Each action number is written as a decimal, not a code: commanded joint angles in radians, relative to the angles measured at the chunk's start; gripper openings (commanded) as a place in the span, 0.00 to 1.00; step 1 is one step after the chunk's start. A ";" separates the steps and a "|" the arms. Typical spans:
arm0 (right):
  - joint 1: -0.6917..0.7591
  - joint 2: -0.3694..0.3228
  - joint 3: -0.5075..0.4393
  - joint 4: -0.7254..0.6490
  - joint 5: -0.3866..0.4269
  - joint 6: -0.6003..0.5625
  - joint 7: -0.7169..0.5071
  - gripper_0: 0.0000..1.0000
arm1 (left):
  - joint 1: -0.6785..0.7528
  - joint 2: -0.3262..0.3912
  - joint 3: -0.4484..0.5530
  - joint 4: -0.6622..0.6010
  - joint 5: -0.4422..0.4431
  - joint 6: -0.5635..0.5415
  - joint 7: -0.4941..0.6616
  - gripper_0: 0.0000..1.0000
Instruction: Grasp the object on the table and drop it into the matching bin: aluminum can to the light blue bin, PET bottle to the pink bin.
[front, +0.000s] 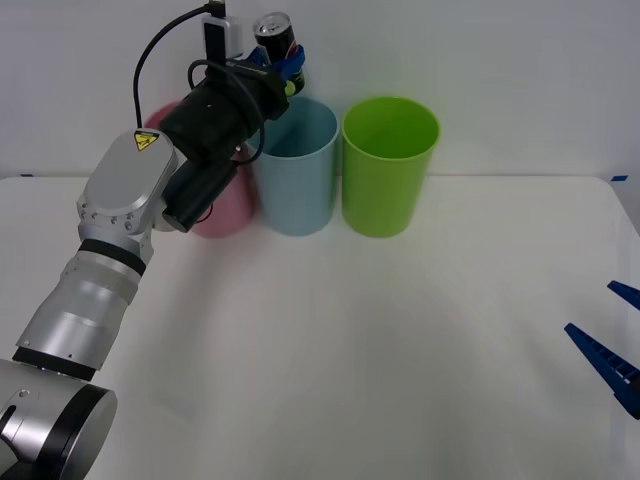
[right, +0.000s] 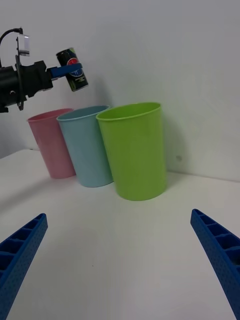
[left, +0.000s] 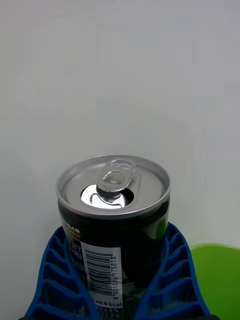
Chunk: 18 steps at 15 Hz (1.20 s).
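Blue ribbed fingers (left: 172, 280) of the left gripper (front: 285, 68) are clamped on the aluminum can (front: 275, 35), one on each side of its black body, silver top clear above them. In the right wrist view the can (right: 73, 69) is tilted, its long axis leaning off vertical, and it hangs in the air above the row of bins, well off the table (front: 400, 350). From the front it sits over the back-left of the light blue bin's (front: 295, 165) rim, so I judge the release turns on whether the can is truly over that mouth, not behind it or toward the pink bin (front: 222, 205) just beside it. Right gripper (front: 612, 345) is held well above the table's right edge, fingers spread wide, holding nothing, far from the bins. Count: one can, three bins — pink, light blue, lime green bin (front: 388, 165) — two grippers.
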 joint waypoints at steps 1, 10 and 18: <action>0.000 0.000 0.000 0.000 0.000 0.000 0.000 1.00 | -0.015 -0.002 -0.001 0.020 -0.014 0.000 -0.003 0.00; 0.000 0.000 0.000 0.000 0.000 0.000 0.000 1.00 | -0.017 -0.006 -0.001 0.021 -0.025 0.002 -0.003 0.00; 0.000 0.000 0.000 0.000 0.000 0.000 0.000 1.00 | -0.017 -0.006 -0.001 0.021 -0.020 -0.005 -0.020 1.00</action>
